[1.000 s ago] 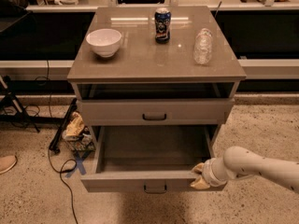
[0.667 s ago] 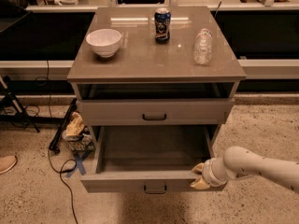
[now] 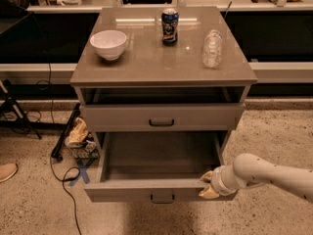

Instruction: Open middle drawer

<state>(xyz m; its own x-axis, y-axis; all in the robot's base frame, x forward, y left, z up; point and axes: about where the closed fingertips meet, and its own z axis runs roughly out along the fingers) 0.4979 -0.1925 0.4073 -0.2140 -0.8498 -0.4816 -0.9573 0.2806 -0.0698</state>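
The middle drawer (image 3: 159, 190) is the second front down on the grey-taupe cabinet. It is pulled far out, its inside is bare, and its small black bar handle (image 3: 162, 199) sits at the centre of the front. My gripper (image 3: 207, 185) is at the right end of that drawer's front panel, at its top rim, touching it. My white arm (image 3: 264, 173) reaches in from the right edge. The drawer above (image 3: 161, 116) has the same black handle and stands only slightly out.
On the cabinet top (image 3: 146, 65) stand a white bowl (image 3: 108, 44), a dark blue can (image 3: 169, 26) and a clear plastic bottle (image 3: 212, 48) lying down. Cables, a crumpled bag (image 3: 78, 133) and blue tape lie on the floor to the left. A shoe (image 3: 6, 172) shows at the far left.
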